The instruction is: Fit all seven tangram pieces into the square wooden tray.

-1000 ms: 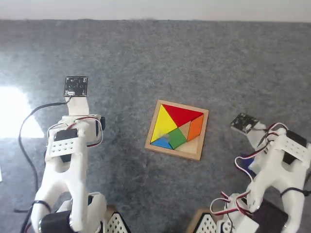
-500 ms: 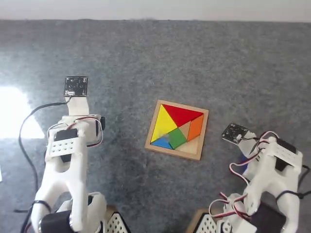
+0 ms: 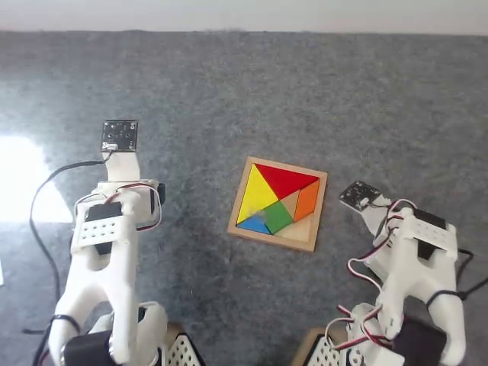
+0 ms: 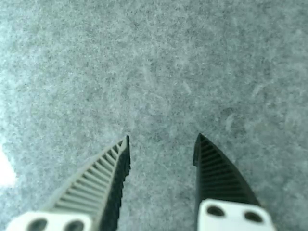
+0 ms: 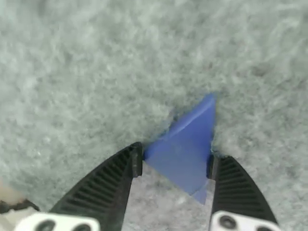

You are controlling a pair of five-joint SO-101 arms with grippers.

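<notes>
Grey felt worktop (image 3: pixel 229 91). Left end effector (image 4: pixel 162 137) part open over it. Right end effector (image 5: pixel 175 151) part open around blue triangular tangram piece (image 5: pixel 188 137), near square wooden tray (image 3: pixel 303 229).

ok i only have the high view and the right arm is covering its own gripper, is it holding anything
Observer: Not yet. The right wrist view shows the right gripper part open around a blue triangle, with one fingertip on each side.
Operator: which way is the piece sitting in there
Observer: One corner sticks out past the fingertips, away from the gripper, over the grey mat.
Operator: and the left one, anything in it
Observer: No. The left gripper is open with nothing between its fingers, just mat beneath it.
</notes>
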